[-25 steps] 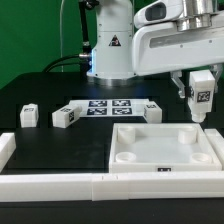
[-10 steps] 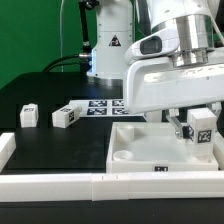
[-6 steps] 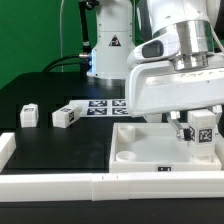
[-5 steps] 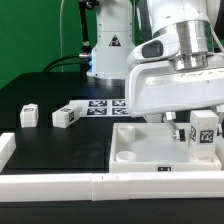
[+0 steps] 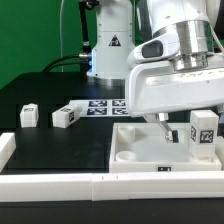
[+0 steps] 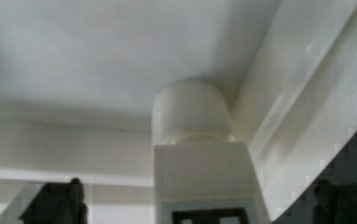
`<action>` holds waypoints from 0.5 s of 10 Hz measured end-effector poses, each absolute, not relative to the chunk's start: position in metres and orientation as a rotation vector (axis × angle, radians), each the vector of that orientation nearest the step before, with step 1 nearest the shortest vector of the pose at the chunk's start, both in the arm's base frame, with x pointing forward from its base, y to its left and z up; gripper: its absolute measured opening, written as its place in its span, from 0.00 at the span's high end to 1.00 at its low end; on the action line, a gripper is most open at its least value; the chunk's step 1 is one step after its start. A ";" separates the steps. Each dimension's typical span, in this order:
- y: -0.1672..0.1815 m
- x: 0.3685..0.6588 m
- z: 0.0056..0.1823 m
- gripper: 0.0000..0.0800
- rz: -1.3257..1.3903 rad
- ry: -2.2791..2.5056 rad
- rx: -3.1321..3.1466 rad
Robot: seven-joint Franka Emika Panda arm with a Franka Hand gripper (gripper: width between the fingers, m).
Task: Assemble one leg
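The leg point(image 5: 205, 127), a small white block with a black-and-white tag, stands upright at the near right corner of the white square panel point(image 5: 140, 148) on the exterior view's right. My gripper point(image 5: 194, 129) is above and around it, open, with one finger point(image 5: 168, 131) clearly apart from the leg. In the wrist view the leg point(image 6: 201, 150) fills the middle with its rounded end against the panel. The gripper point(image 6: 210, 205) straddles it, and both dark fingertips point(image 6: 59, 202) stand clear of its sides. Two more legs point(image 5: 30, 115) point(image 5: 65, 117) lie on the black table at the exterior view's left.
The marker board point(image 5: 98, 107) lies behind the panel, partly hidden by my arm. A white rail point(image 5: 60, 184) runs along the table's front edge, with a raised end piece point(image 5: 5, 148) at the left. The robot base point(image 5: 108, 45) stands at the back.
The gripper came down with the leg to the panel's near right corner. In the last half second its fingers spread apart and let go of the leg.
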State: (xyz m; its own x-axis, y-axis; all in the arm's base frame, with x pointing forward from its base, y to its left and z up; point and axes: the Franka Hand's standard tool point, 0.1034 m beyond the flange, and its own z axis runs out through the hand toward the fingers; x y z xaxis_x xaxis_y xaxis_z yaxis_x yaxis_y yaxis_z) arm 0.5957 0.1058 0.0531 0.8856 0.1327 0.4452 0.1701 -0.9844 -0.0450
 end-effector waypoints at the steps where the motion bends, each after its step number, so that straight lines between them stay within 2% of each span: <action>1: 0.106 0.596 0.053 0.19 -0.692 -0.239 -2.970; 2: 0.107 0.596 0.056 0.19 -0.688 -0.232 -2.969; 5: 0.110 0.600 0.091 0.19 -0.679 -0.224 -2.963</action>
